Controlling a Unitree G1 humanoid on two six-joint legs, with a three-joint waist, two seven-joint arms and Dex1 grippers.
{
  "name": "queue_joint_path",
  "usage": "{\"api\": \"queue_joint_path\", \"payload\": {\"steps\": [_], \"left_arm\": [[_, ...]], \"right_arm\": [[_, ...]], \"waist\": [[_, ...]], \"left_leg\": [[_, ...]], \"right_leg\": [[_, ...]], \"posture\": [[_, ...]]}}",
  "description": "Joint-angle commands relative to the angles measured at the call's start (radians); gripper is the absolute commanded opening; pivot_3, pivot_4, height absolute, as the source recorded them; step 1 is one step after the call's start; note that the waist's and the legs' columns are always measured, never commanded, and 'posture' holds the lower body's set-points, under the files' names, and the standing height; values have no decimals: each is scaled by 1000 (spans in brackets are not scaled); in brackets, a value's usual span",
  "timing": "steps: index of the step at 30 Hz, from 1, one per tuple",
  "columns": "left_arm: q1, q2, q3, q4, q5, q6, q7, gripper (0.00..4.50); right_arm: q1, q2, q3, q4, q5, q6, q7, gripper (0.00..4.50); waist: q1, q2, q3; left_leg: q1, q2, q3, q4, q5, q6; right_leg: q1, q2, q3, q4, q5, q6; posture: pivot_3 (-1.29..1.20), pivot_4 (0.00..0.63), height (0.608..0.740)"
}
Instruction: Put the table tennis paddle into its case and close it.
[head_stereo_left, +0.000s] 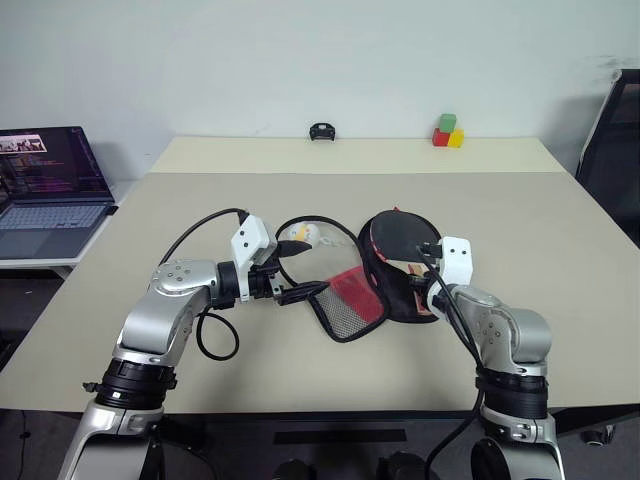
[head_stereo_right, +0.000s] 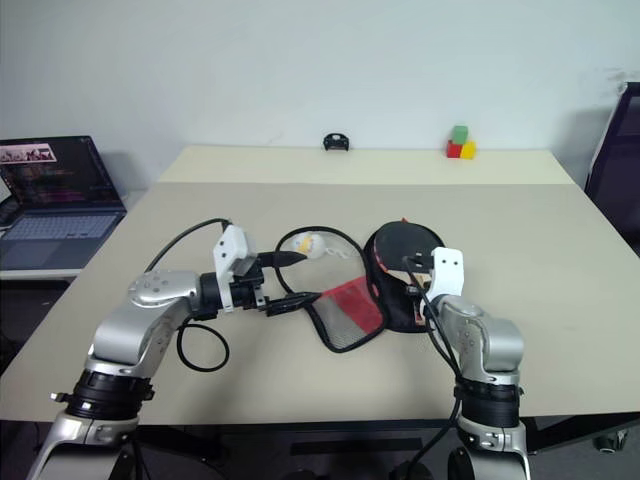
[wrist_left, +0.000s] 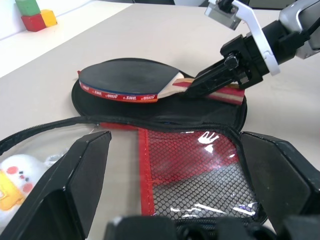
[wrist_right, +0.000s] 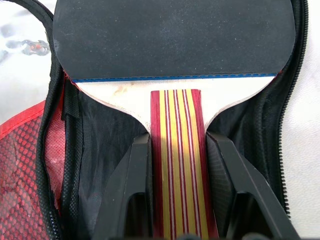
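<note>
The case (head_stereo_left: 350, 303) lies unzipped and spread open on the beige table (head_stereo_left: 200, 200), with its red and mesh flap toward my left arm. The table tennis paddle (wrist_right: 172, 40) rests over the case's black inner half (wrist_left: 165, 107), its black blade pointing away from me. My right gripper (wrist_right: 179, 137) is shut on the paddle's striped wooden handle (wrist_right: 179, 165), one finger on each side. My left gripper (head_stereo_left: 308, 266) stands wide open at the edge of the mesh flap (wrist_left: 195, 160), nothing clamped between its fingers.
A small white and yellow toy (head_stereo_left: 300, 235) sits by the case's zip edge. Coloured blocks (head_stereo_left: 447, 132) and a small black object (head_stereo_left: 322, 131) stand at the table's far edge. An open laptop (head_stereo_left: 50, 190) is on a side table at left, a black chair (head_stereo_left: 615, 150) at right.
</note>
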Motion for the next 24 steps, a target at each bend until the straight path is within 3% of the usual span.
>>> {"api": "queue_joint_path", "payload": {"steps": [1,21,22,24], "left_arm": [[-2,16,31,-44,-15,-5,8,4500],[3,16,28,-44,-13,-10,13,4500],[7,15,26,-43,-10,-15,15,4500],[10,14,25,-41,-6,-20,19,4500]], "right_arm": [[-11,5,9,-24,-1,-31,4,1078],[-12,25,25,-45,11,-24,7,1078],[-14,41,37,-63,21,-16,11,1820],[-15,57,54,-86,32,-6,21,2386]], "waist": [[0,0,0],[0,0,0],[0,0,0],[-3,0,0]], "left_leg": [[0,0,0,0,0,0],[0,0,0,0,0,0],[0,0,0,0,0,0],[0,0,0,0,0,0]], "right_leg": [[0,0,0,0,0,0],[0,0,0,0,0,0],[0,0,0,0,0,0],[0,0,0,0,0,0]], "posture": [[0,150,740],[0,150,740],[0,150,740],[0,150,740]]}}
